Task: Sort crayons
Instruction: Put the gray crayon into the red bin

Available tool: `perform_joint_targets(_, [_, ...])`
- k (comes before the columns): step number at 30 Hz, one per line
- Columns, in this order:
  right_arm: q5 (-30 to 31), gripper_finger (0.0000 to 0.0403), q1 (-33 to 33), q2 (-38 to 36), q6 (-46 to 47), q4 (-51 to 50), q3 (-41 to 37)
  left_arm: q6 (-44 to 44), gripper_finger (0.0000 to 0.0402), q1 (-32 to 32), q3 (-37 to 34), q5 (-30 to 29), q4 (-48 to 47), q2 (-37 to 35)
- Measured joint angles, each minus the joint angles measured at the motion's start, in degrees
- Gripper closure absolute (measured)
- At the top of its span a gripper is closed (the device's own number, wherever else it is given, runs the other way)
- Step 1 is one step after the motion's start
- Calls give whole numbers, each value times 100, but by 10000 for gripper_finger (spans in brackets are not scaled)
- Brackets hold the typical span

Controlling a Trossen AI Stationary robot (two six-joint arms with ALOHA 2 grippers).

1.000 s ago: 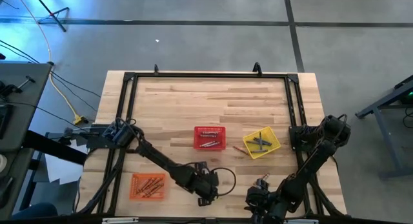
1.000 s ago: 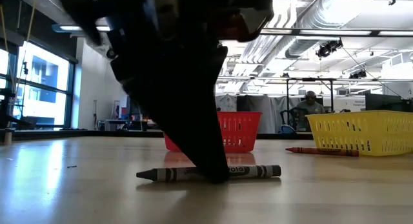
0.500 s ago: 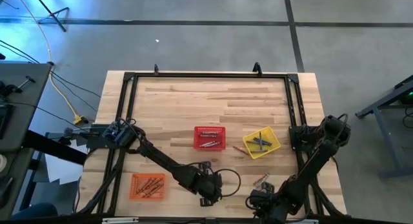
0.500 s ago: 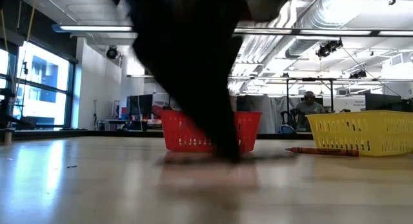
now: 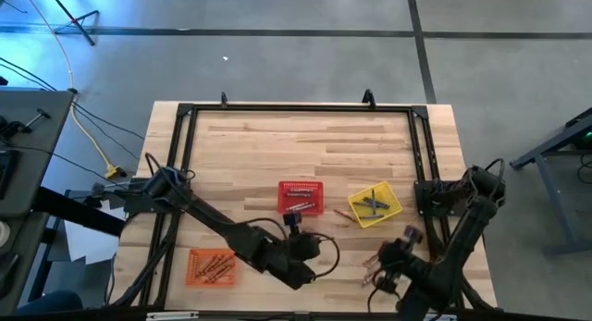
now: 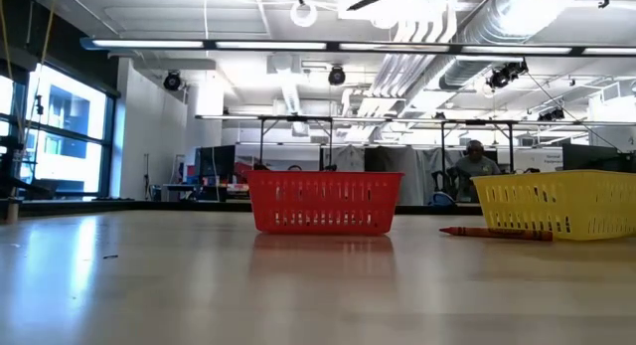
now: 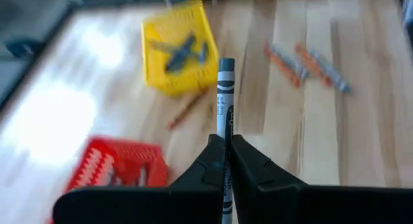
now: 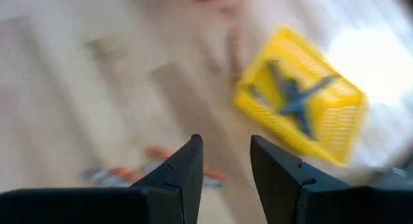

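Desk [image 5: 305,141] carries three baskets: orange basket [image 5: 213,266], red basket with grey crayons, yellow basket. Left gripper [image 7: 226,161], near the red basket, has its jaws clamped on a grey crayon [image 7: 224,101] — held clear of the desk. Right gripper [image 8: 224,164], jaws parted and empty, hangs over loose crayons [image 5: 373,262]. Judgement: carry the grey one over the red basket, centre above the rim, then release low — avoid a bounce-out.

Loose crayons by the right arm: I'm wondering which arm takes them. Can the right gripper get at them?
Probably yes: the right gripper is open and empty, with the loose crayons on bare table beside it, nothing between.
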Motion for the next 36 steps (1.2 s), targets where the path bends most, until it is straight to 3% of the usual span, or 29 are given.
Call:
perform_joint_targets(5, [610, 282, 120, -203, 897, -59, -627, 162, 401, -209, 15, -575, 287, -233])
perform_joint_targets(12, [2409, 282, 4, -397, 867, 1786, -1632, 665, 401, -493, -188, -674, 1531, -245])
perform_joint_targets(15, [2786, 282, -174, -397, 404, 2674, -1911, 929, 401, -546, -212, -777, 1890, -245])
perform_joint_targets(19, [2802, 282, -426, -397, -311, 3498, -2019, 1002, 401, -425, -212, -1414, 1801, -248])
perform_joint_targets(22, [2809, 282, -581, -397, -885, 4001, -2016, 844, 401, -223, -212, -1510, 1531, -248])
perform_joint_targets(25, [2824, 282, -720, -397, -1405, 4431, -1993, 320, 401, 65, -316, -1431, 1103, -249])
perform_joint_targets(31, [2583, 282, -938, -414, -2201, 4943, -1991, -487, 401, 719, -1219, -912, 1035, -238])
perform_joint_targets(36, [2470, 282, -1006, -414, -2368, 4977, -1989, -1066, 401, 1138, -1922, -729, 1122, -237])
